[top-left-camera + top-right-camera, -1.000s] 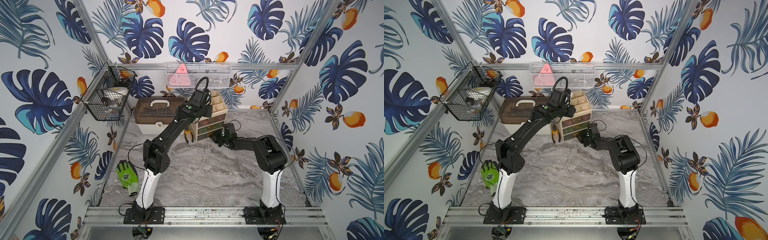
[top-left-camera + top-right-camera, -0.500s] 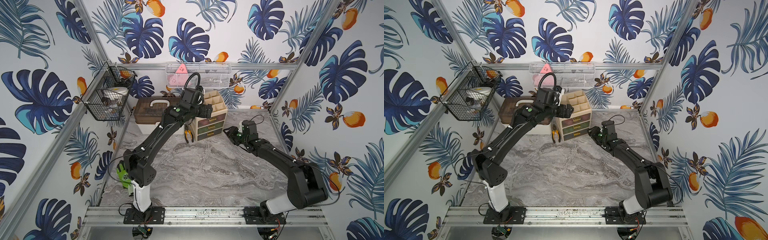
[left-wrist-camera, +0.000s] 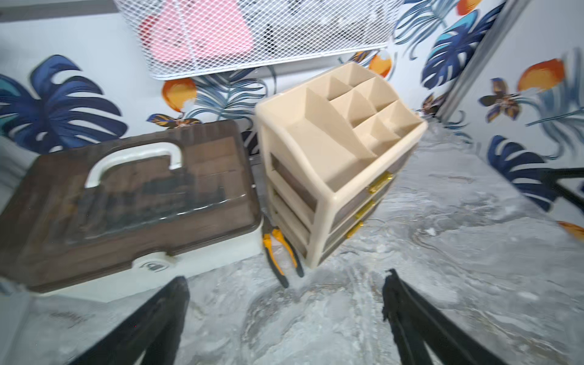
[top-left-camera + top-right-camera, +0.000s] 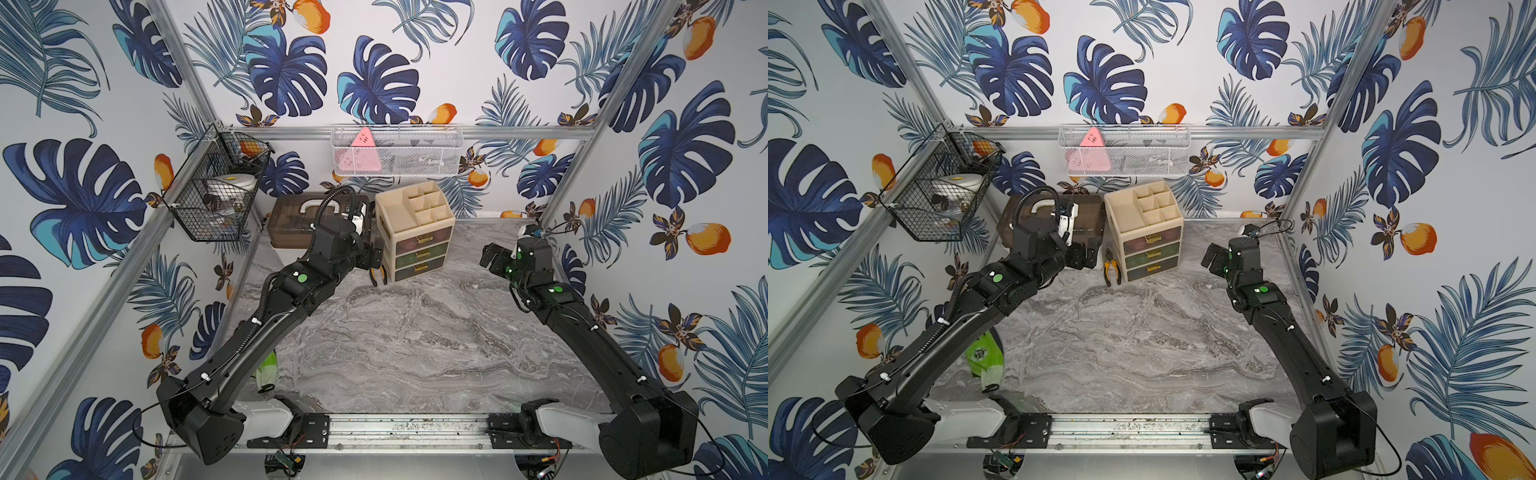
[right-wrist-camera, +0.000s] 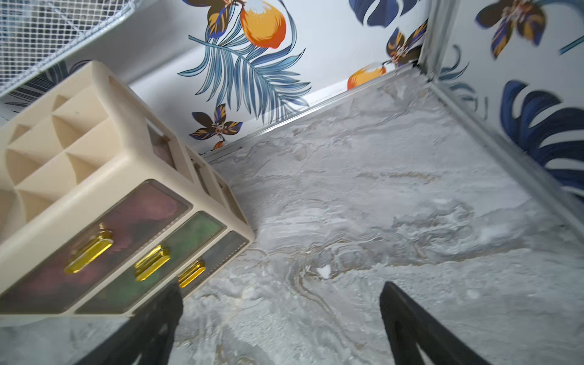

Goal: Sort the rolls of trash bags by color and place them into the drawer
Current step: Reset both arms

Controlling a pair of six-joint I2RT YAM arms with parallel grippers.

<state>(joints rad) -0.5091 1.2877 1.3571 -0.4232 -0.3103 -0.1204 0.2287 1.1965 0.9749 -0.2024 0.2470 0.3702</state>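
The beige drawer unit [image 4: 419,245] [image 4: 1150,245] stands at the back of the marble table with its three drawers shut. Through the tinted fronts the rolls of trash bags show only as dim colour: pink in the top drawer [image 5: 142,221], green in the middle one [image 5: 189,234], grey-blue in the bottom one [image 5: 227,249]. My left gripper [image 4: 374,255] [image 3: 286,278] hangs open and empty just left of the unit. My right gripper [image 4: 490,255] [image 5: 281,287] is open and empty too, well to the right of it.
A brown toolbox [image 4: 291,224] sits left of the unit, with yellow-handled pliers [image 4: 1112,272] lying between them. A green glove [image 4: 982,357] lies under the left arm. A black wire basket [image 4: 216,195] and a white mesh basket [image 4: 395,153] hang on the walls.
Both grippers have opened. The left one moved up and away from the top of the unit to its left side, and the right one drew back from the drawer fronts to the right.
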